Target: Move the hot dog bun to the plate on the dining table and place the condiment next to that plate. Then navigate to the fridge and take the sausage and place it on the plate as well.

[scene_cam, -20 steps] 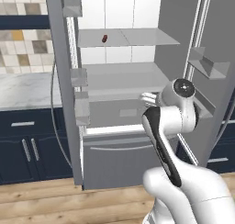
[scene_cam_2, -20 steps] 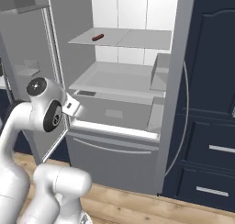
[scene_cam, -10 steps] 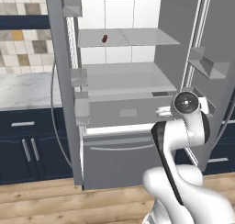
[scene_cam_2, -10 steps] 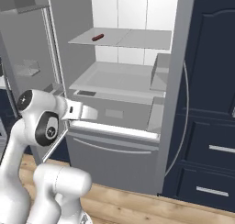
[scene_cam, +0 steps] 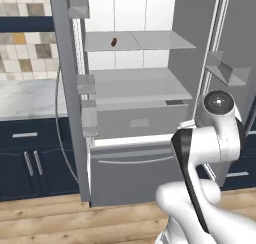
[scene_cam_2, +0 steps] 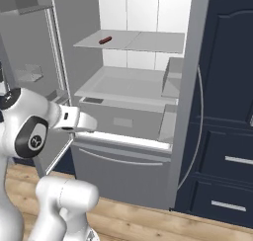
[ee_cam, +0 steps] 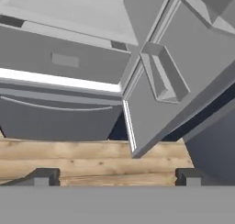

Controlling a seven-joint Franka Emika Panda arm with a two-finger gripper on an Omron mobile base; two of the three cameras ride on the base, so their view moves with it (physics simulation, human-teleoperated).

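The two small dark fingers are spread wide apart and hold nothing; they hang low above the light wooden floor, in front of the tall grey fridge with its doors open. The small dark red-brown sausage lies on the top white shelf inside the fridge, near its left side, well apart from the fingers. Left of the fridge is a white marble counter over dark navy cabinets.

Fridge top and doors cut by frame edges; sausage too small for detail.
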